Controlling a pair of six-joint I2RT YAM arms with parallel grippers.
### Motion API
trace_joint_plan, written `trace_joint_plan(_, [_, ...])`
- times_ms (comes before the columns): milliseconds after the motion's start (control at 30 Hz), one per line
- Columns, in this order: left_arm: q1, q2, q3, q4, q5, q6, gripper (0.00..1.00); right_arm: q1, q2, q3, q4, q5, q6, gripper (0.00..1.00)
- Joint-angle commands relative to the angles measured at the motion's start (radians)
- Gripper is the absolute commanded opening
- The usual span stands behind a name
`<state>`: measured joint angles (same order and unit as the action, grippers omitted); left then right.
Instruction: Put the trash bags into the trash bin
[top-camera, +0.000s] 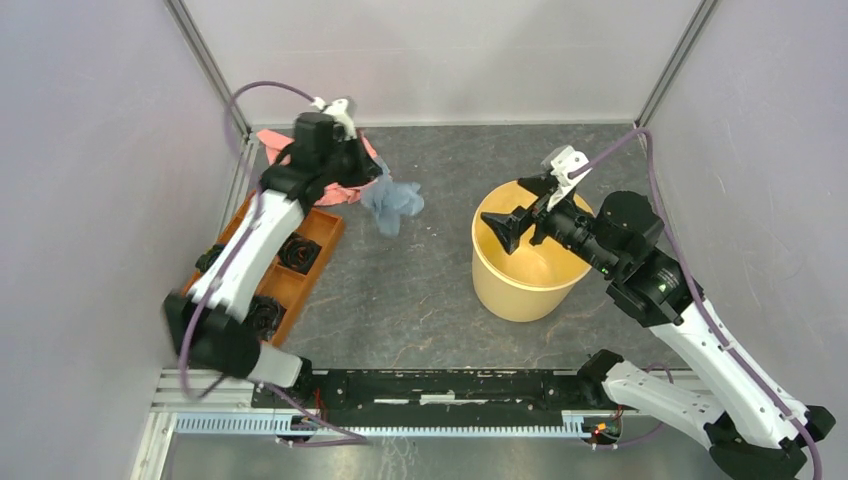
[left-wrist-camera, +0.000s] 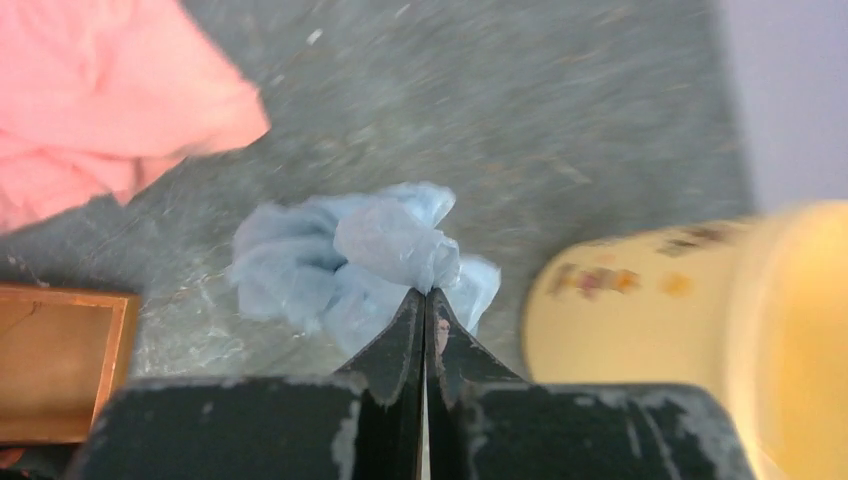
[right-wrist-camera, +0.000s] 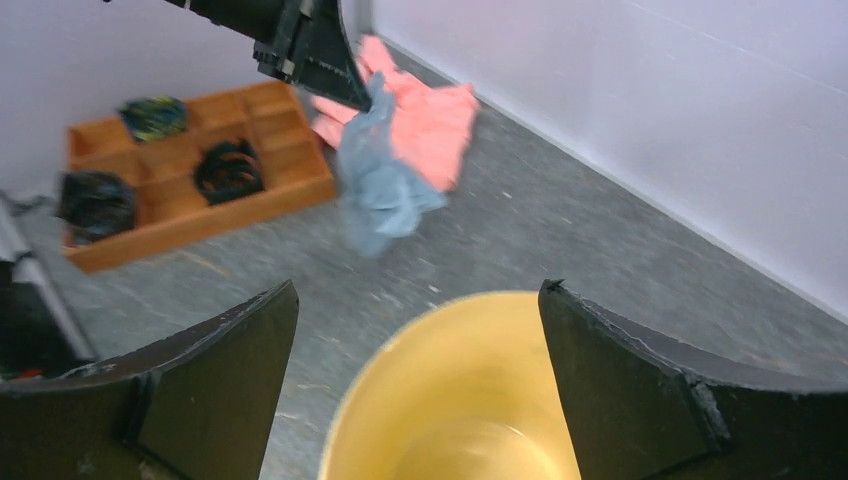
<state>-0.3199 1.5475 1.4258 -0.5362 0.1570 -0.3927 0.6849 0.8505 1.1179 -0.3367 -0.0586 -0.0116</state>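
The pale blue-grey trash bag (top-camera: 392, 205) hangs crumpled from my left gripper (top-camera: 375, 172), which is shut on its top, above the grey floor left of the bin. It shows in the left wrist view (left-wrist-camera: 350, 262) pinched at the fingertips, and in the right wrist view (right-wrist-camera: 380, 185). The pale yellow trash bin (top-camera: 527, 270) stands upright right of centre and looks empty; it also shows in the left wrist view (left-wrist-camera: 700, 300) and the right wrist view (right-wrist-camera: 450, 400). My right gripper (top-camera: 520, 225) is open over the bin's rim, jaws wide apart (right-wrist-camera: 415, 300).
A salmon-pink cloth (top-camera: 345, 190) lies at the back left under the left arm. An orange compartmented tray (top-camera: 300, 265) with dark items sits along the left wall. Grey walls close in the back and both sides.
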Motion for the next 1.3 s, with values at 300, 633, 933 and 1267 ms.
trace_joint_plan(300, [0.007,-0.608,-0.22,0.229,0.171,-0.196,0.02,0.22,0.273,0.107,0.303,-0.059,0.38,0.98])
trace_joint_plan(633, [0.007,-0.659,-0.214,0.231,0.177,-0.208,0.02,0.369,0.443,0.153,0.319,0.153,0.369,0.8])
trace_joint_plan(933, [0.007,-0.686,-0.104,0.088,0.164,-0.063,0.02,0.367,0.417,0.155,0.329,0.384,0.266,0.86])
trace_joint_plan(1267, [0.007,-0.696,-0.079,0.114,0.241,-0.077,0.02,0.364,0.461,0.158,0.449,0.17,0.304,0.87])
